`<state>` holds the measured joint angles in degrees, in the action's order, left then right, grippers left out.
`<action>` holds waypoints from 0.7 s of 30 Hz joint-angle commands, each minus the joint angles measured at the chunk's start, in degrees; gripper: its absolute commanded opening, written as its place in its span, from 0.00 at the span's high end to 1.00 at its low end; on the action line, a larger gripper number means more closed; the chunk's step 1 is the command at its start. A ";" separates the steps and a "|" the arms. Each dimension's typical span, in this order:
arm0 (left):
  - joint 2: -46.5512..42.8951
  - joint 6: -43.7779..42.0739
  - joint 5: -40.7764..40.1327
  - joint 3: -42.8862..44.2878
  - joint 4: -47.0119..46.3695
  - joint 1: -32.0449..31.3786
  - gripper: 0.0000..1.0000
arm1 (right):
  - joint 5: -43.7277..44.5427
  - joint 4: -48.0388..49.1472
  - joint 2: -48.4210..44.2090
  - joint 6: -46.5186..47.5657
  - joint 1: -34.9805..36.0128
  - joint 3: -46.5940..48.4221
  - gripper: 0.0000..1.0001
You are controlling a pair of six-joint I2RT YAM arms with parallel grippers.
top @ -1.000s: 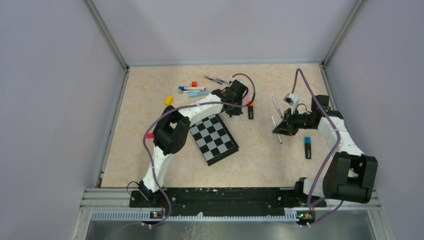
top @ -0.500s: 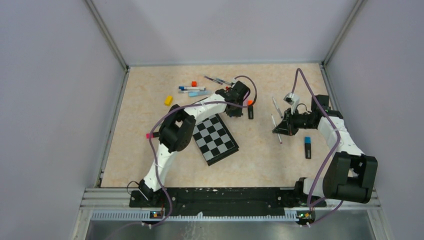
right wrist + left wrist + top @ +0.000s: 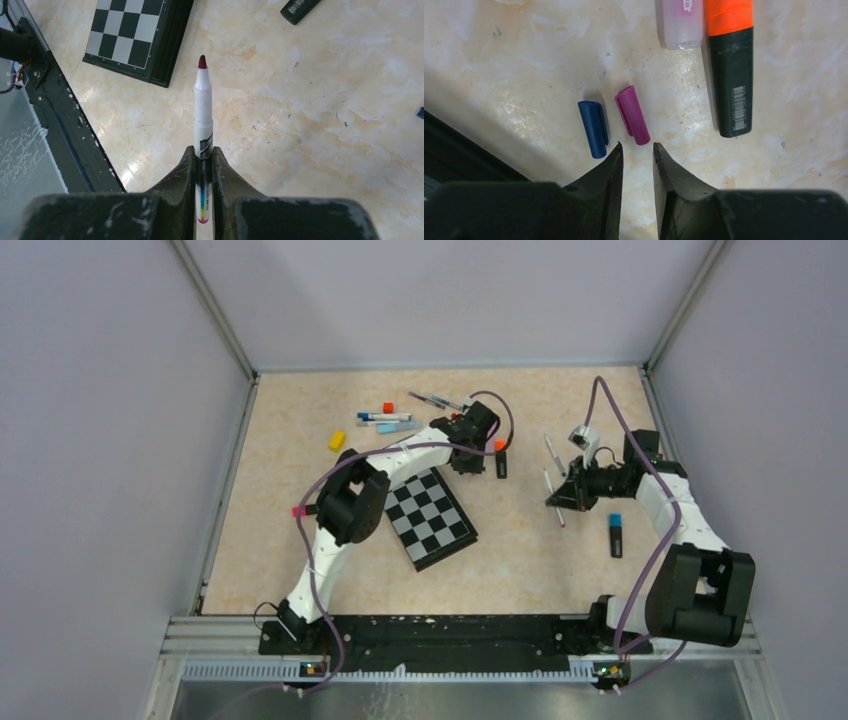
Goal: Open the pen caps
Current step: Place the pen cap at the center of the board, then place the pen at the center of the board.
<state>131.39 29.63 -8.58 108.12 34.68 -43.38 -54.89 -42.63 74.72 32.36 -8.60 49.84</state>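
Observation:
In the left wrist view a blue pen cap (image 3: 593, 129) and a magenta pen cap (image 3: 632, 121) lie loose on the table, side by side. My left gripper (image 3: 637, 148) hovers just short of them, open with nothing between its fingers. Beyond them lies a black highlighter (image 3: 734, 85) with its orange cap (image 3: 727, 15) on, next to a pale pink highlighter (image 3: 681, 22). My right gripper (image 3: 203, 152) is shut on a white marker (image 3: 203, 110), whose dark red tip (image 3: 202, 62) is bare and points forward above the table.
A black-framed checkerboard (image 3: 430, 518) lies mid-table. Several pens (image 3: 385, 420) and an orange-red cube (image 3: 388, 407) sit at the back left, beside a yellow block (image 3: 337, 441). A blue-capped highlighter (image 3: 615, 535) lies to the right of my right gripper (image 3: 556, 498). Walls enclose three sides.
My left gripper's jaws have parted, and the left arm's elbow has shifted a little to the right. The right arm has held still with the marker.

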 commanded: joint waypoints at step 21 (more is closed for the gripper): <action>-61.33 -11.04 6.27 -58.47 -38.65 2.71 0.01 | 22.68 6.90 12.80 -3.91 -2.91 16.37 0.99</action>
<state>76.64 19.18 -4.82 57.06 6.72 -42.09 -36.40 -37.01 82.28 29.76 -11.14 59.92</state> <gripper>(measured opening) 0.983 0.057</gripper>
